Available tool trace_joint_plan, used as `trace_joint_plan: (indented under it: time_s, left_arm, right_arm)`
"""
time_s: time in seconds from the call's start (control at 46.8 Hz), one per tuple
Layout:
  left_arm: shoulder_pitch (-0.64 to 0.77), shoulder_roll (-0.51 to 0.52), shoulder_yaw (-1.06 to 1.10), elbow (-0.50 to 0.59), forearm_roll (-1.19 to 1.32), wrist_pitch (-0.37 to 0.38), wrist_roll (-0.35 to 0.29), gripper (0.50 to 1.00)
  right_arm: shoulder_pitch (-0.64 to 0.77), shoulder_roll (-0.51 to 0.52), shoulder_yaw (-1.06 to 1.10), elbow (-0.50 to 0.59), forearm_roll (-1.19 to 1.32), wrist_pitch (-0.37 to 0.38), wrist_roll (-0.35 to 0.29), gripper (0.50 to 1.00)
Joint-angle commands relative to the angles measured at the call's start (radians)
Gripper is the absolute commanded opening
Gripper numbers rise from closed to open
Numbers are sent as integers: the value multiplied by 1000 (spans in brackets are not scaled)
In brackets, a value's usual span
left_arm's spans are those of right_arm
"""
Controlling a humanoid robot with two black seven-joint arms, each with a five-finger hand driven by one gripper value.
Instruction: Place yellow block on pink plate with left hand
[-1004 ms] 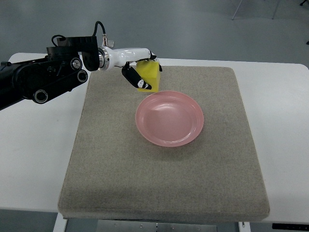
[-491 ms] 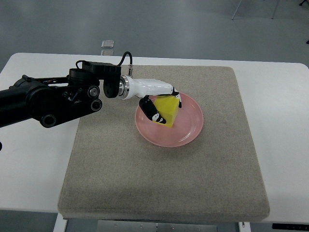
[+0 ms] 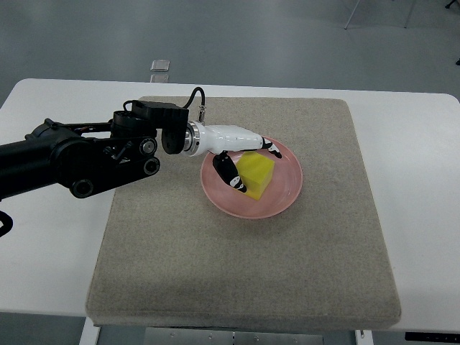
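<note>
Yellow block [image 3: 256,172]: sits inside the pink plate [image 3: 287,192], roughly at its middle, tilted so one corner points toward the near side; its lower edge appears to meet the plate's floor, though whether it fully rests there cannot be told.
Block relative to robot hand: the left robot hand [image 3: 241,153] lies over the block's far-left side; a black-tipped finger [image 3: 229,170] lies along the block's left face and other fingertips reach past its far edge on the right, near the plate's far rim.
Robot hand state: open, no longer holding the yellow block, fingers spread to both sides of it.
Arm pose: the left arm [image 3: 79,154] enters from the left edge and runs almost level across the picture, black jointed links first, then a silver collar and a white wrist shell that slopes down toward the plate; a black cable loops up over the wrist.
Pink plate: lies on the grey mat [image 3: 244,280], in the far half of it and slightly right of centre.
Mat: covers the middle of the white tabletop [image 3: 47,244], with bare tabletop showing to the left and right.
Right arm: not seen.
</note>
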Motion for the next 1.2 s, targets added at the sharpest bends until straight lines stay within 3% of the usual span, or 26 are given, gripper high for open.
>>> trace_joint_plan:
  time_s: [0.0, 0.192, 0.598, 0.918, 1.174]
  left_arm:
    - [-6, 4, -4, -1, -3, 0, 0, 992]
    - [-9, 36, -35, -17, -70, -7, 0, 994]
    - [8, 138, -170, 37, -575, -27, 2, 994]
    - [149, 128, -357, 152, -1149, -23, -1, 994]
    - [163, 129, -429, 279, -1186, -23, -1, 994]
  right_arm:
    - [0, 0, 0, 0, 0, 1, 0, 924]
    - [0, 0, 0, 0, 0, -1, 0, 924]
    - [0, 0, 0, 0, 0, 1, 0, 924]
    - [0, 0, 0, 0, 0, -1, 0, 924]
    - [0, 0, 0, 0, 0, 1, 0, 924]
